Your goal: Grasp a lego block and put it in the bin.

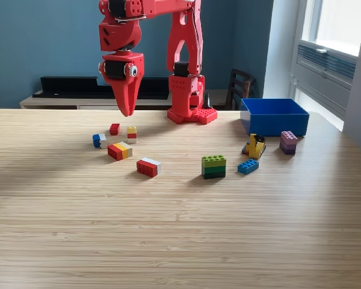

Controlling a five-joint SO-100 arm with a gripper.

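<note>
Altogether nine blocks (213, 167), one bin (274, 116).

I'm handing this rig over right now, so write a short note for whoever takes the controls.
Gripper: raised, pointing down over the table's left block cluster in the exterior view, holding nothing; it is shut.
Nearest below it: small red block and yellow-red block.
Bin: far right; its inside is hidden.
Done: no block grasped.
Left: lower, grasp one block, carry it right to the bin, release.
</note>
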